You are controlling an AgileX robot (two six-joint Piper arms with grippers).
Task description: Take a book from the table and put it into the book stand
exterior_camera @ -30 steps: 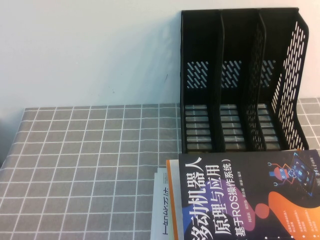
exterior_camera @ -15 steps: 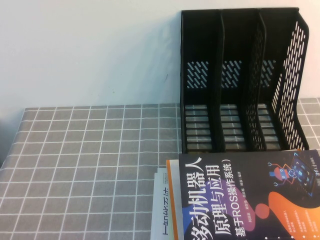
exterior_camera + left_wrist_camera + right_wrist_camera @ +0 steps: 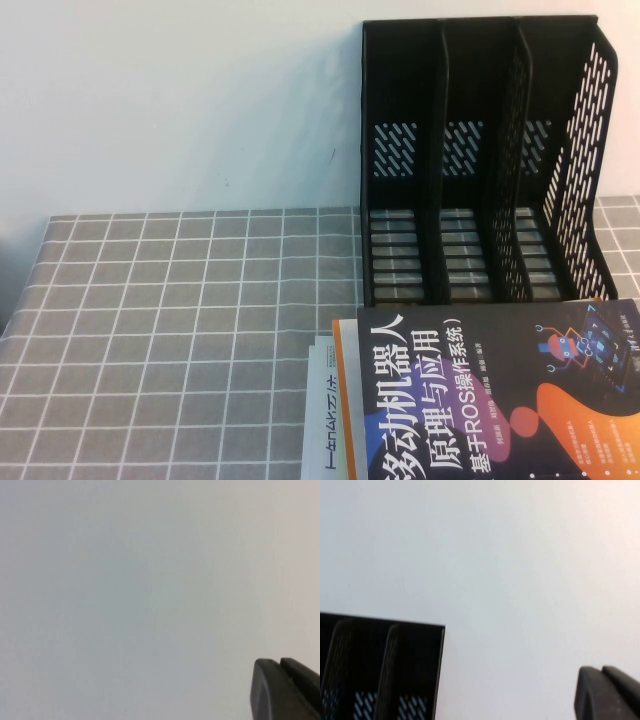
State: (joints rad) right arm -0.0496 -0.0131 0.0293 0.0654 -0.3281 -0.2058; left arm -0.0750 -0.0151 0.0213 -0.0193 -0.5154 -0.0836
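Three-slot book stand [image 3: 480,170], "ROS" book [image 3: 490,400] atop stack on table [image 3: 170,330], left claw [image 3: 285,690] and right claw [image 3: 607,692] seemingly pressed together.

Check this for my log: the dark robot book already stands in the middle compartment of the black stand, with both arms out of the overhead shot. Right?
Not quite. The high view shows the book lying flat on a stack on the table, in front of the book stand, whose three compartments are empty. Both arms are indeed out of that view; the left gripper and right gripper show only at their wrist views' edges.
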